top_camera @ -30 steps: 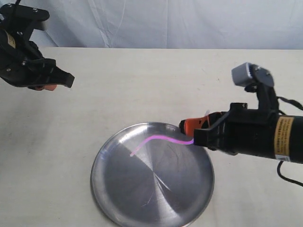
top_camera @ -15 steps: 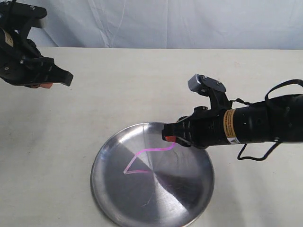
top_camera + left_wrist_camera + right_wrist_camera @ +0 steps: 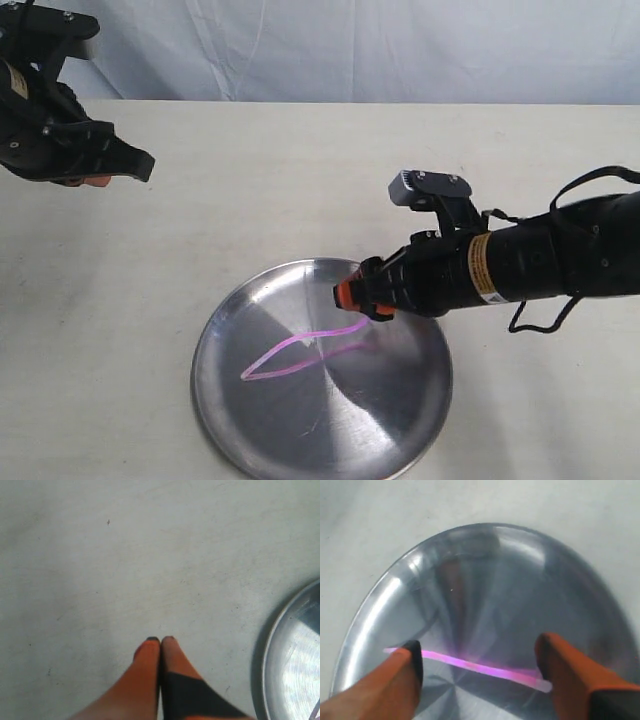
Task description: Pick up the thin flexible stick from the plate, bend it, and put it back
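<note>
The thin pink stick (image 3: 300,343) is gently curved, one end on the silver plate (image 3: 380,425) and the other raised by my right gripper, its glow mirrored in the metal. My right gripper (image 3: 352,293) hovers just over the plate's far right part. In the right wrist view its orange fingers stand wide apart, open (image 3: 479,647). The stick (image 3: 485,668) runs across the gap between them, its whitish tip by one finger, and I cannot tell whether it touches either. My left gripper (image 3: 120,170) stays at the far left, away from the plate, its fingers pressed together (image 3: 161,640) on nothing.
The plate sits on a pale tabletop (image 3: 300,180) with a white cloth backdrop (image 3: 350,50) behind. In the left wrist view only the plate's rim (image 3: 272,645) shows at one side.
My right gripper has come down and leftward over the plate and opened. The stick, held above the plate a second ago, now has one end on it and the other still raised. The left arm has barely moved.
</note>
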`<action>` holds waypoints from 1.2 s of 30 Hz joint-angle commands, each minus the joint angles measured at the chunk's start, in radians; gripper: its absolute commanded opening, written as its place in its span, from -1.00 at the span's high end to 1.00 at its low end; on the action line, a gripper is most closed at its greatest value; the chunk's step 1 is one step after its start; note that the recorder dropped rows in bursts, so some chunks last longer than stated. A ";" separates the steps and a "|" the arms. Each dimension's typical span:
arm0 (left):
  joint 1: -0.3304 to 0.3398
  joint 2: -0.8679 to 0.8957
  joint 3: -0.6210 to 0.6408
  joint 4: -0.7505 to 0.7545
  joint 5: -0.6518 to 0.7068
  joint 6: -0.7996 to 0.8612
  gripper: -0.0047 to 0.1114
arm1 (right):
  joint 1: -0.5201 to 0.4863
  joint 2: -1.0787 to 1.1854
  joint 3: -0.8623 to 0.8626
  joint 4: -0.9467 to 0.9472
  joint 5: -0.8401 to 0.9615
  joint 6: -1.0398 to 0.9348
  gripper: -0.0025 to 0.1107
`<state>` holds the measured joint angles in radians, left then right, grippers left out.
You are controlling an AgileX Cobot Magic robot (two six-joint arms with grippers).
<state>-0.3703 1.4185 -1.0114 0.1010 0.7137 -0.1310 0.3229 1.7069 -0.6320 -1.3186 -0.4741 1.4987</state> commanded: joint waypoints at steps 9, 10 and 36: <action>0.002 -0.009 -0.004 0.000 -0.036 -0.005 0.92 | -0.001 -0.126 -0.074 -0.176 0.200 0.000 -0.19; 0.002 -0.015 -0.004 0.009 -0.068 -0.005 0.92 | -0.001 -0.137 -0.074 -0.176 0.238 0.002 -0.18; 0.000 -0.640 0.450 -0.061 -0.444 -0.076 0.92 | -0.001 -0.820 0.147 -0.171 0.387 0.090 0.93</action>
<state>-0.3703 0.7980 -0.5681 0.0505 0.2309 -0.2036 0.3229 0.9295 -0.4924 -1.4899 -0.0920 1.5872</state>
